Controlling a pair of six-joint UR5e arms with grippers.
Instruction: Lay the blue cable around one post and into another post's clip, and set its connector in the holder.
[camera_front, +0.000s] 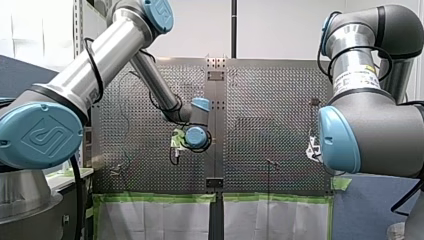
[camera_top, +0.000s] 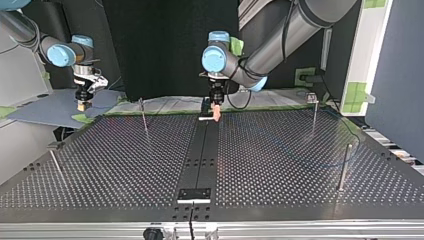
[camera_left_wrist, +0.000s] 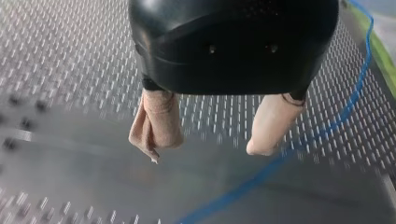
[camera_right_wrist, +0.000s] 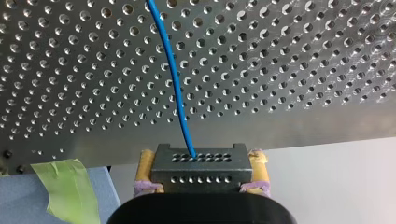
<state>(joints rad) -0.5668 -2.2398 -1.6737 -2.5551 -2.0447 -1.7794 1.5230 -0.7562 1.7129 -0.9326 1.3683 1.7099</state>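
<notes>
Beyond the edge of the table (camera_right_wrist: 303, 70), my right gripper (camera_right_wrist: 202, 163) pinches the black connector (camera_right_wrist: 201, 173), with the blue cable (camera_right_wrist: 172, 79) running from it over the perforations. My left gripper (camera_left_wrist: 205, 153) hangs with jaws spread above the centre strip (camera_left_wrist: 93, 182), beside the cable.

Green tape (camera_right_wrist: 65, 189) sticks at the perforated table's (camera_right_wrist: 303, 126) edge, beside a blue sheet (camera_right_wrist: 21, 205).

Connector (camera_right_wrist: 200, 169) in my right gripper (camera_right_wrist: 201, 159), cable (camera_right_wrist: 173, 79) ahead over the table (camera_right_wrist: 289, 70), just beside my left gripper (camera_left_wrist: 208, 148)
</notes>
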